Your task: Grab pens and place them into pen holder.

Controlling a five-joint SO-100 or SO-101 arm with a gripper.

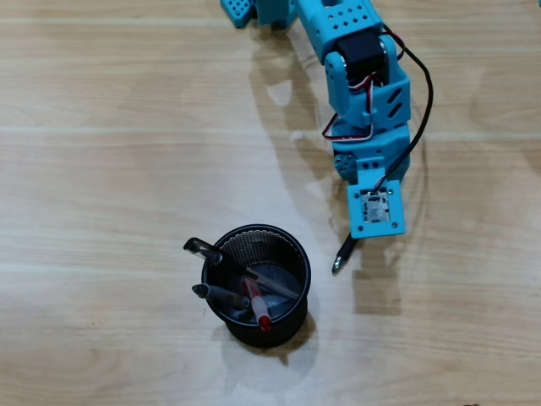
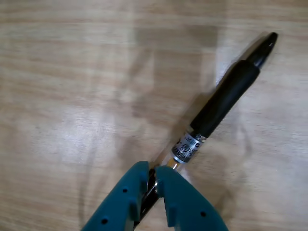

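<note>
Gripper: We are looking at our blue gripper (image 2: 155, 185) in the wrist view. Its two fingers are almost closed, above one end of the black pen (image 2: 226, 94).

Black pen: It is sticking out far past the fingers, and it is lying on the table. We are seeing a silver band (image 2: 186, 147) just past the fingers. In the overhead view only its tip (image 1: 340, 256) is peeking out from under the arm (image 1: 372, 101).

Pen holder: The black mesh cup (image 1: 292, 317) is sitting on the wooden table (image 1: 101, 169), near the black pen's tip but not touching it. It is down and to the left of the gripper in the overhead view.

Pens in the cup: Three are leaning inside already, a red pen (image 1: 257, 306) and two darker ones (image 1: 221, 295).

What could go wrong: We are thinking the pen might slip or swing, because the grip would be so near its end. Its tip might also bump the rim or the leaning pens. The cup might get knocked over.

Only the wrist view is showing: How the fingers are hovering over the pen, and its rubber grip.

Only the overhead view is showing: Where the cup is, and the pens inside it. The arm is hiding the fingers there.
</note>
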